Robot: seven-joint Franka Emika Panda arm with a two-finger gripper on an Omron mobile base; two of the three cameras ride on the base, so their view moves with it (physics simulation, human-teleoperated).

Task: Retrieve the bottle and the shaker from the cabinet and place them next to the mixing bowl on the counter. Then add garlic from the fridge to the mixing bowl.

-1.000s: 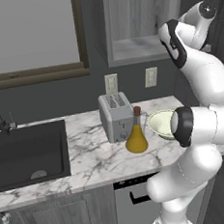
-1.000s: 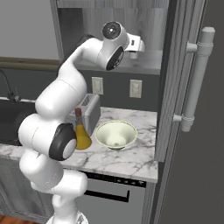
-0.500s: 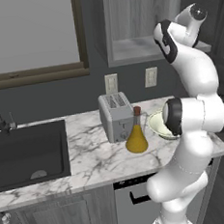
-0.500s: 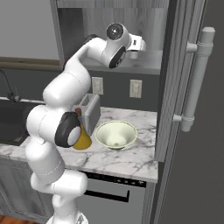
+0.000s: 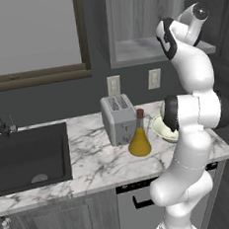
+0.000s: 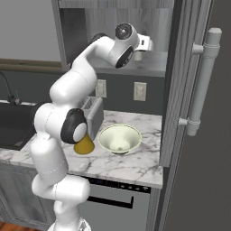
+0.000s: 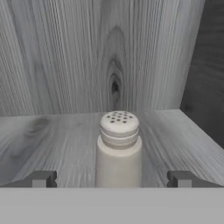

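Inside the cabinet (image 6: 155,67), on its pale shelf board, the shaker (image 7: 119,148) stands upright straight ahead of my claw (image 7: 112,179), well clear of the back wall and side wall. My two fingertips (image 7: 41,178) are spread as wide as they go, one on each side of the shaker's body and not touching it. From the right base view the shaker (image 6: 138,55) shows as a small pale cylinder just past my hand (image 6: 143,43).

I judge it will be light and rigid, a smooth round body that could roll out of a careless pinch or tip over if one finger reaches it first. Its perforated cap steps in to a ridged neck, so I would take hold lower, on the plain straight wall of the body below the neck, with both fingers meeting it squarely across its width. It stands centred between my fingers, so closing evenly should do; a modest squeeze seems enough for so small a thing.

Below the cabinet, the bottle (image 5: 138,139) already stands on the counter (image 5: 91,161), just beside the mixing bowl (image 6: 119,139) with the toaster (image 5: 119,119) right behind it. The shaker belongs down there by the bowl too. Right of the cabinet, the fridge (image 6: 198,135) is shut, so the garlic step is not yet begun.
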